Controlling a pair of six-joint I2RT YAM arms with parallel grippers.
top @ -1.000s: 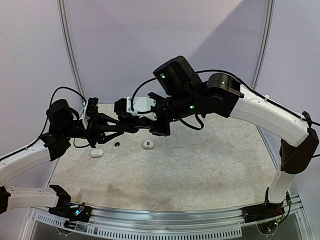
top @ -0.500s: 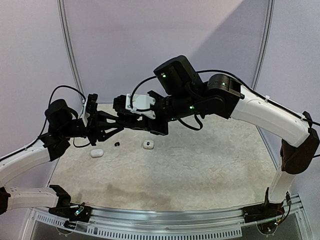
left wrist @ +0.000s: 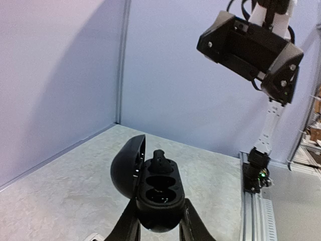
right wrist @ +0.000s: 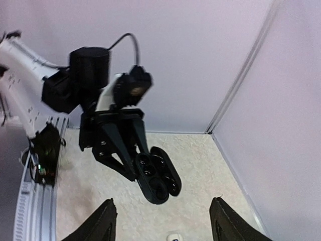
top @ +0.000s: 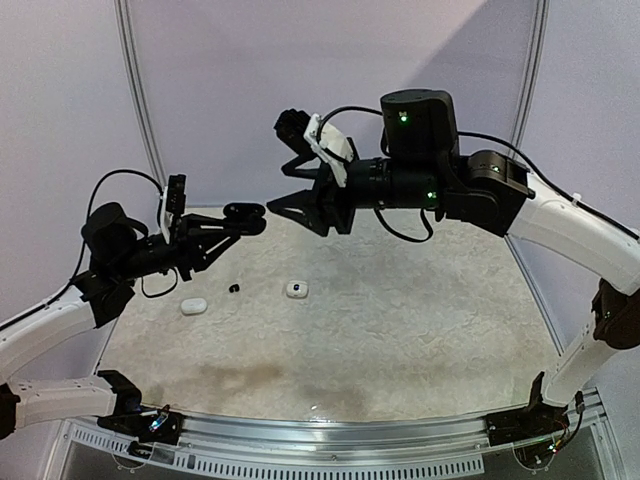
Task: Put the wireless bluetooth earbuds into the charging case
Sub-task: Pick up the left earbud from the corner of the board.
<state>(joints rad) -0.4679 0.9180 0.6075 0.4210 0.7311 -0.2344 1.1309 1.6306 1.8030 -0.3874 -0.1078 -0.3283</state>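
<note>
**A:** What has the left gripper got?

**B:** It is clamped on the base of the black charging case and holds it up in the air over the far-left part of the table. The lid is swung open to one side. A dark shape stands in the far well, likely a bud already in. The near well looks empty.

**A:** And the right gripper?

**B:** Its fingers are spread wide with nothing between them. It's raised, facing the case and apart from it.

**A:** So fetch the next bud?

**B:** I'd judge so. The black earbud lies on the table below the case, between two small white pieces that are too small to name. Come straight down over it and pinch it squarely and lightly, because a thing that tiny may squirt out of the fingers. Hold the left arm steady with the wells facing up, then lower the bud into the near well before letting go.
</note>
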